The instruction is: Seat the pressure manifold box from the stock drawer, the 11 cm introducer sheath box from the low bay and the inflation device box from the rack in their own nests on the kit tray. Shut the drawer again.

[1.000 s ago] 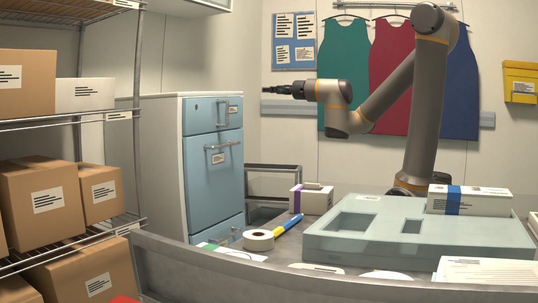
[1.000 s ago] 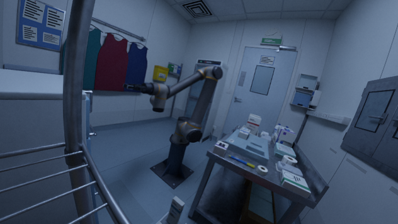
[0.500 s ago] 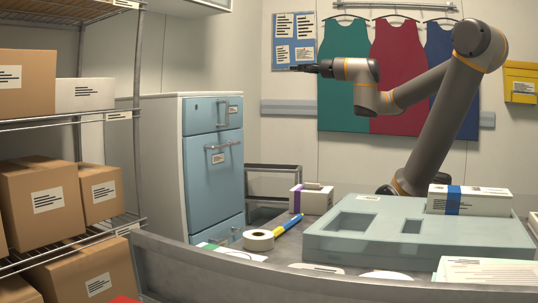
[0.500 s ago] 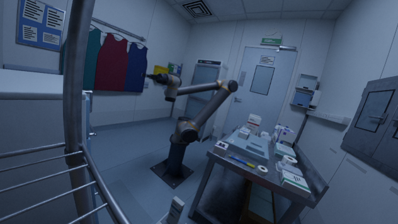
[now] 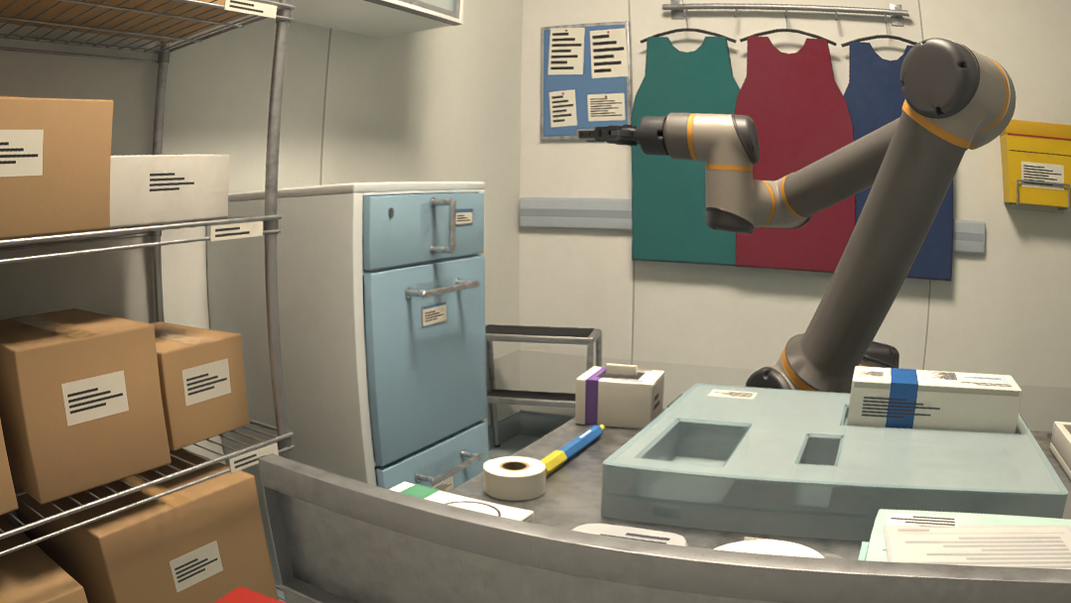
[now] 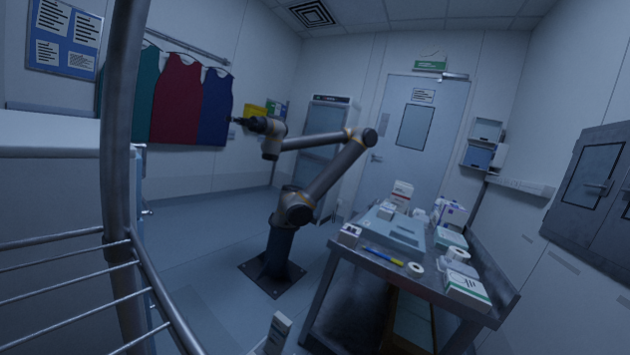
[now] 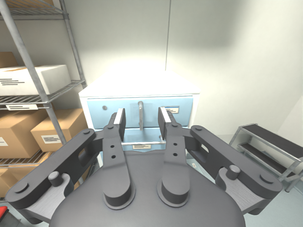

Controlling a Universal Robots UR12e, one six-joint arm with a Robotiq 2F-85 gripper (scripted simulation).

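Note:
A white box with a blue band sits in the far nest of the pale green kit tray, while the tray's two other nests stand empty. My gripper is open and holds nothing; it hangs in mid-air well away from the blue drawer cabinet and points at it. The top drawer is closed, and its upright handle lines up between my fingers in the wrist camera. A small white box with a purple band stands on the table beside the tray.
Cardboard boxes and a white box fill the wire rack left of the cabinet. A tape roll and a blue-yellow pen lie on the table. A step stool stands right of the cabinet.

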